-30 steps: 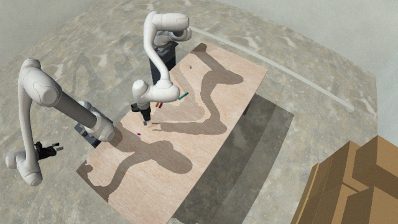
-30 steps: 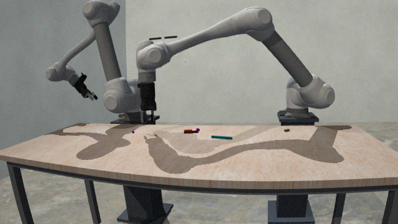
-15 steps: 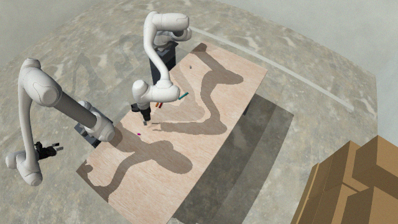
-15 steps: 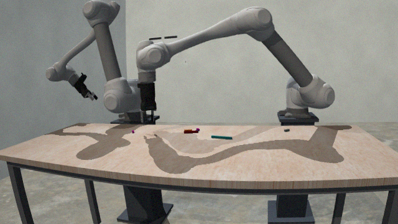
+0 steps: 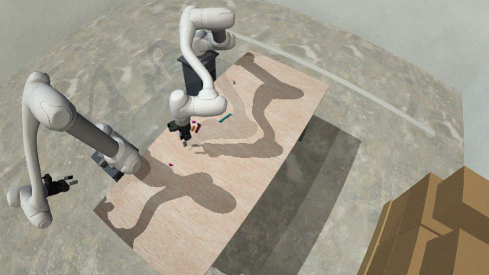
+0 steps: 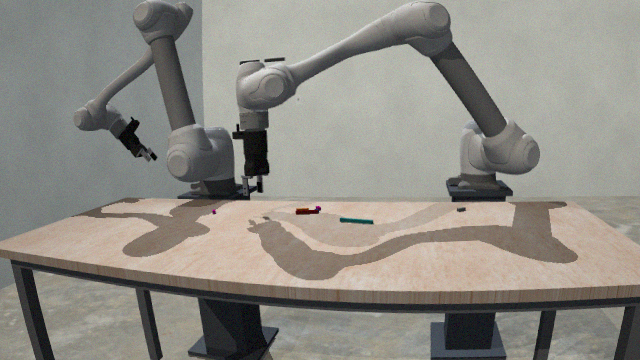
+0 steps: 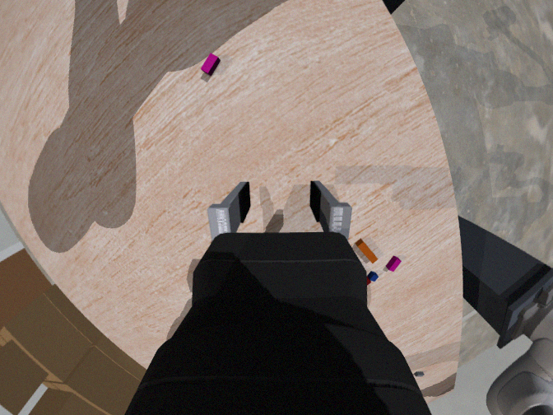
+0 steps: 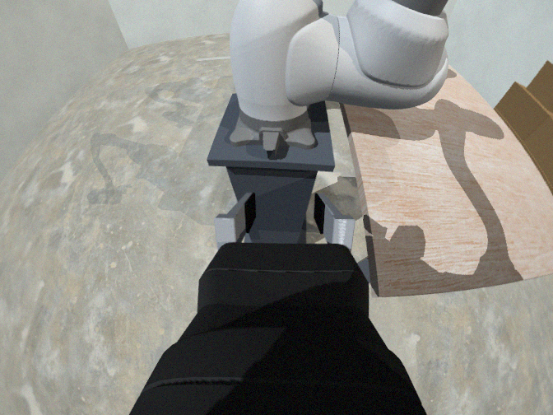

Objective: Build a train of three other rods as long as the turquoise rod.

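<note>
So the left gripper [image 5: 185,143] [image 6: 252,189] [image 7: 280,193] was hanging above the table [image 5: 179,233] [image 6: 400,270] [image 7: 285,133] [image 8: 401,179], fingers spread wide with nothing between them. Going by its wrist view, the lone magenta rod [image 5: 170,164] [image 6: 214,212] [image 7: 210,64] was up and to the left of the fingertips, lying flat, well apart from the rest. Its long axis leaned only partway off a right angle to the closing direction, so I reckoned a modest wrist turn would've let the fingers take it by its long sides.

On the other side, down and right in that view, were the orange rod [image 5: 192,128] [image 6: 302,210] [image 7: 366,250], the blue rod [image 7: 373,276] by an end of the red rod [image 5: 198,128] [image 6: 307,212] [image 7: 368,282], and the second magenta rod [image 5: 193,121] [image 6: 318,208] [image 7: 393,263] just beyond the blue. Couldn't tell whether blue and red touched.

The turquoise rod [image 5: 225,118] [image 6: 356,221] was farther out, with the grey rod [image 5: 234,82] [image 6: 461,209] [image 7: 419,374] way off past it. Red, blue and one magenta add up to turquoise, so that was my pick; no finished train yet.

The right gripper [image 5: 72,179] [image 6: 150,156] [image 8: 285,205] was off past the table edge, open and empty, so left was nearer to either magenta.

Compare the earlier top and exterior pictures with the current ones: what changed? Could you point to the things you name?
The left gripper [image 5: 183,140] [image 6: 253,185] [image 7: 280,193] shifted slightly toward the orange rod [image 5: 192,128] [image 6: 302,210] [image 7: 366,250], rightward in the exterior view. Nothing was taken hold of or let go. The right gripper [image 5: 72,179] [image 6: 149,155] [image 8: 285,205] and the visible rods show no clear movement.
</note>
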### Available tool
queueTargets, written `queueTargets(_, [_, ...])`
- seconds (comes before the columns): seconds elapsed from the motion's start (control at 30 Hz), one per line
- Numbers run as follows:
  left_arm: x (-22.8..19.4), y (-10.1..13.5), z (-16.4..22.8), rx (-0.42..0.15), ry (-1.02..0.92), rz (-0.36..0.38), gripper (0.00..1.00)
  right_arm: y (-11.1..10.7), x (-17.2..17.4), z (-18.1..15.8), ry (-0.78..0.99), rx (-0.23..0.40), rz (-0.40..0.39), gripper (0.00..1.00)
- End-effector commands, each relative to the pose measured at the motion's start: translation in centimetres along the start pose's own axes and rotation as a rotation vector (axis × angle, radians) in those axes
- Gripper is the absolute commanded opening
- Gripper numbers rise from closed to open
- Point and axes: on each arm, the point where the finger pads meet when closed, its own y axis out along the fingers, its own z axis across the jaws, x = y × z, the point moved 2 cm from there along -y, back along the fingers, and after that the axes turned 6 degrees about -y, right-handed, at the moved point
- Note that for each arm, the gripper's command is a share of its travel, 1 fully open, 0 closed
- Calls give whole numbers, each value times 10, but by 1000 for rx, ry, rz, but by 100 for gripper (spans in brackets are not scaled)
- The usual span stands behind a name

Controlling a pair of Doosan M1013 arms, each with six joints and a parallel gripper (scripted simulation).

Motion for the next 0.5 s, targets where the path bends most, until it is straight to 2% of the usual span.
queueTargets(0.0, [27, -4, 15, -13, -159, 2, 100, 0, 0, 0, 0, 0, -1, 100])
queueTargets(0.47, [134, -3, 87, -11, -722, 5, 100, 0, 0, 0, 0, 0, -1, 100])
